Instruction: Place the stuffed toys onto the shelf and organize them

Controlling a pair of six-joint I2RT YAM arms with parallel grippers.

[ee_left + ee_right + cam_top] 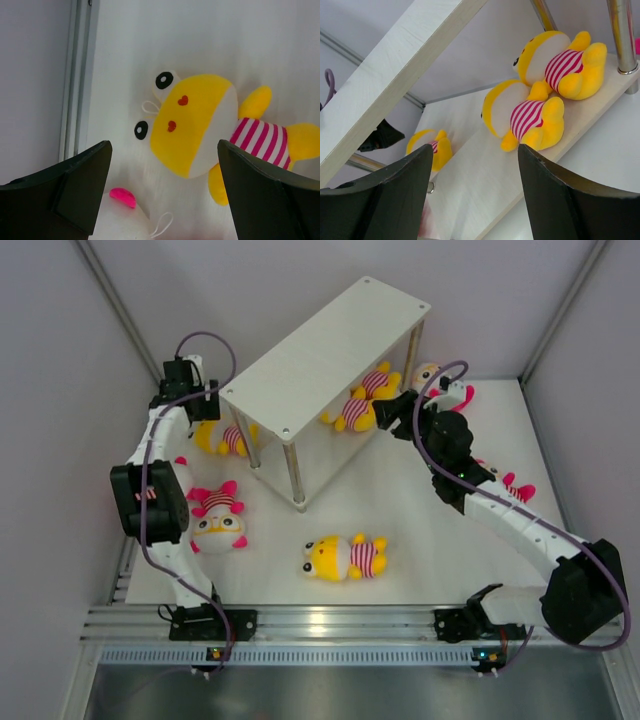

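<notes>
White-and-black arms (520,525), purple cables (205,335)

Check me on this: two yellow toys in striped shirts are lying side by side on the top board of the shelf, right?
Wrong board. The two yellow toys in striped shirts are lying side by side on the lower board of the shelf; the right wrist view shows it clearly.

The right arm (500,505) half hides a white-headed toy (427,372).
</notes>
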